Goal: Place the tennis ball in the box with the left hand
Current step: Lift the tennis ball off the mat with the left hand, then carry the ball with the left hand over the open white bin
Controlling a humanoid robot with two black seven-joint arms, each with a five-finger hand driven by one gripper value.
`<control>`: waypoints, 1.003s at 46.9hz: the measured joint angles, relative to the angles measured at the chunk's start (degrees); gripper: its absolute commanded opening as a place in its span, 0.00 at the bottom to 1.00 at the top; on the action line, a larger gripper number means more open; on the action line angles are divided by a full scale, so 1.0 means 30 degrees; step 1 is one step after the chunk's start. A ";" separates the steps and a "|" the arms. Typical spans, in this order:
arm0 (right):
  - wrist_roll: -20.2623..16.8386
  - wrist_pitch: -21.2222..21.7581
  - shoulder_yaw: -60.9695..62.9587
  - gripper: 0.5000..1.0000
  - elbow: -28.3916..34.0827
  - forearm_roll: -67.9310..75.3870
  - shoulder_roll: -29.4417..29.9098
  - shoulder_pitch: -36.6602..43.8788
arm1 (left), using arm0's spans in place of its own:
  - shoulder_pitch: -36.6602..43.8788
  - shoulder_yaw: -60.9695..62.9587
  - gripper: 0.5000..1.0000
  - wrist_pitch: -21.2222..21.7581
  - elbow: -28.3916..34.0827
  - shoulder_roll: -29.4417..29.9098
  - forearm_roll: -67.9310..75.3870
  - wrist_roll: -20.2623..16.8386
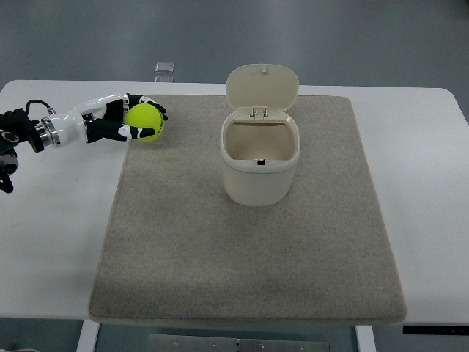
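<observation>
Top view looks steeply down on a white table (58, 242) with a large beige mat (249, 264) spread across most of it. From where I stand, the left hand (121, 121) reaches in from the left edge on a white and black forearm, and its fingers (150, 103) are wrapped around a bright yellow-green tennis ball (145, 122). One dark finger curls over the top of the ball and another hooks under its near side, so the ball sits clamped in the grip. Hand and ball are at the far left corner of the mat, right about over its edge; I cannot tell from this angle whether the ball is lifted clear of the surface or touching it.

Near the middle of the mat, a little towards the far side, stands the box (260, 172), a cream-coloured bin with rounded sides. Its hinged lid (262, 88) is flipped up and leans back, leaving the mouth wide open, and the inside looks bare apart from a small dark mark at the near inner wall. The ball is well apart from the box, off to its left.

Beyond the table, on the grey floor, lies a small grey rectangular thing (165, 69), too small to make out
</observation>
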 measured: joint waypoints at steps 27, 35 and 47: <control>-0.0003 -0.0004 -0.0002 0.81 -0.0001 0.0000 0.0000 0.0001 | 0.1073 -0.2852 0.00 0.0009 -0.6751 0.2696 0.1329 -0.0004; -0.0001 -0.0003 0.0000 0.81 0.0001 -0.0001 0.0000 0.0003 | 0.0908 -0.2903 0.00 0.0008 -0.7859 0.2580 0.1519 -0.0004; -0.0004 -0.0003 0.0001 0.81 0.0003 0.0000 0.0000 0.0000 | 0.0579 -0.2981 0.00 0.0009 -0.7910 0.1296 0.1509 -0.0003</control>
